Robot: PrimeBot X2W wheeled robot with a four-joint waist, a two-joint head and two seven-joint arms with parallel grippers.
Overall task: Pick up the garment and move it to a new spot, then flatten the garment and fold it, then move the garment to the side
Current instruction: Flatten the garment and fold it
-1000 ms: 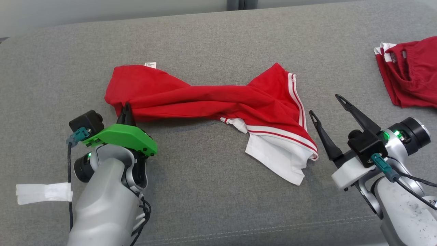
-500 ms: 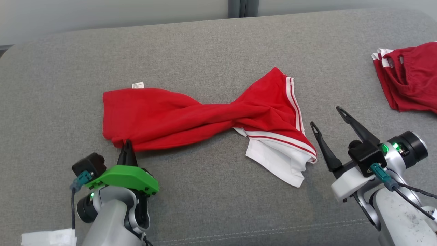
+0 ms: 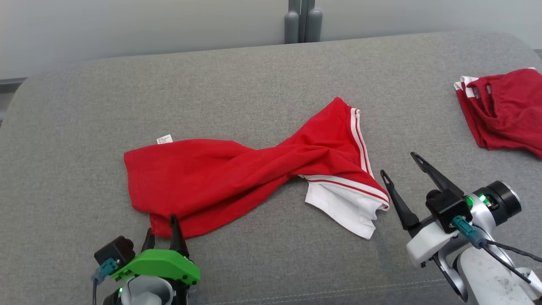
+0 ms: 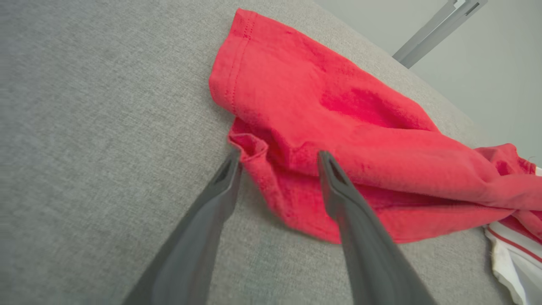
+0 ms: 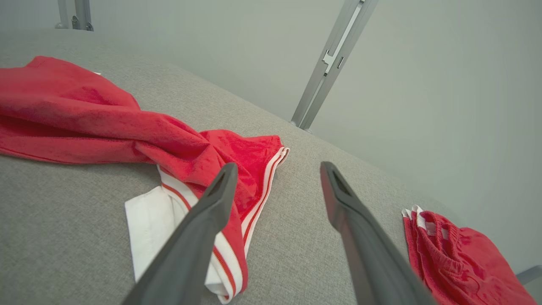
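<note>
Hovering at the garment's (image 3: 203,182) near left corner, the left gripper (image 3: 161,226) has its jaws spread. They straddle the crumpled hem and pinch nothing, with one finger touching the bunched edge. The red shirt lies stretched across the grey fabric-covered desk (image 3: 262,262), its body wrung into a twist at the middle, and that twist looks like the real obstacle to flattening. Over on the garment's right, the right gripper (image 3: 398,164) waits with its jaws wide apart just beside the white, red-striped sleeve (image 3: 343,203), clear of the cloth. It looks well placed to take that end, so both arms can pull the twist out. A white care label (image 3: 164,139) pokes out at the garment's far left edge. A second red bundle (image 3: 504,114) sits well apart to the garment's right, out of the way.
</note>
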